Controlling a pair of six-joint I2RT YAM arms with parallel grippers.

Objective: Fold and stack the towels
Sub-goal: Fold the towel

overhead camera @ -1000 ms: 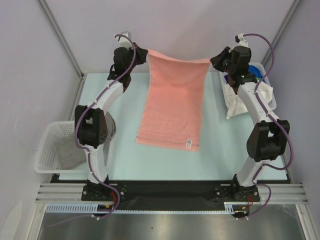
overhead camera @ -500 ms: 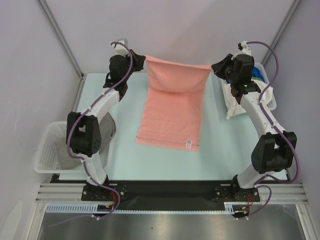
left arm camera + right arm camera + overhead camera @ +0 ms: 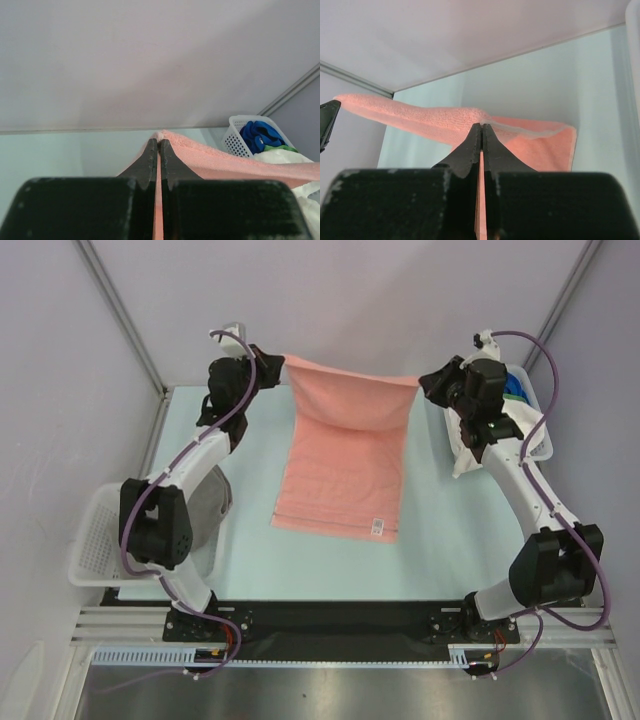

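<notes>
- The spread towel (image 3: 345, 465) lies on the middle of the table (image 3: 440, 530), with its far edge lifted.
- The left gripper (image 3: 281, 366) pinches its far-left corner, and the right gripper (image 3: 424, 383) pinches its far-right corner.
- The left basket (image 3: 85, 550) sits at the table's near-left edge, with a second towel (image 3: 215, 502) in it.
- The right basket (image 3: 537, 400) sits far right, with heaped towels (image 3: 468, 450) spilling over its near-left side.

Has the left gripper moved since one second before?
Yes: the left gripper is now lower in the top view, nearer the robot.
</notes>
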